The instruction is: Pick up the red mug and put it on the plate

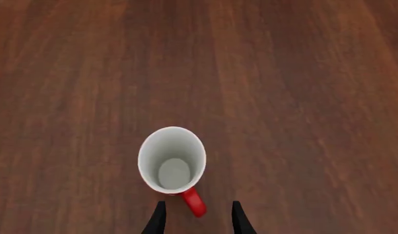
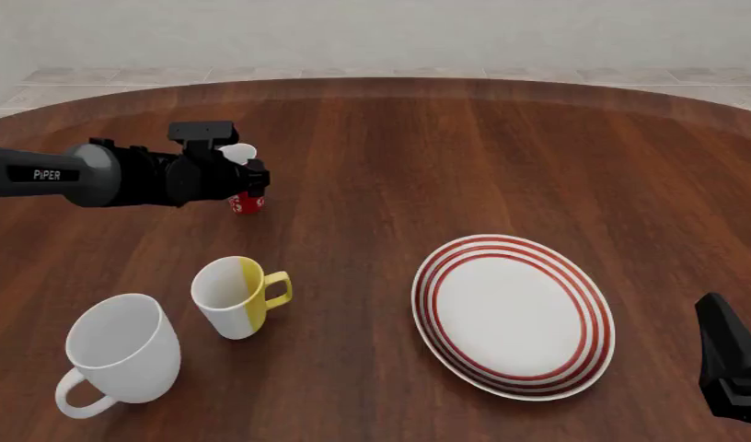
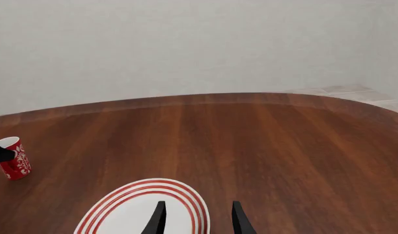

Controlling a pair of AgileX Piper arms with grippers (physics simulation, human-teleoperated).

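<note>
- My left jaws are right at the near side of the red mug, reaching for the handle at a slant. They're spread, with the mug's handle sitting between the tips. Not gripping anything.
- The mug's standing upright on the tabletop, toward the far left. From the front my left arm is covering most of it, so only a bit of red body and white rim are peeking out.
- In the left wrist view I'm looking down into its white inside.
- The plate is lying flat on the near right, well apart from the mug, with nothing on it.
- My right jaws are spread too, holding nothing, sitting low at the near right edge, just beside the plate's rim.
- A yellow mug and a white mug are standing near left, side by side, both upright and apart from the red one.
</note>
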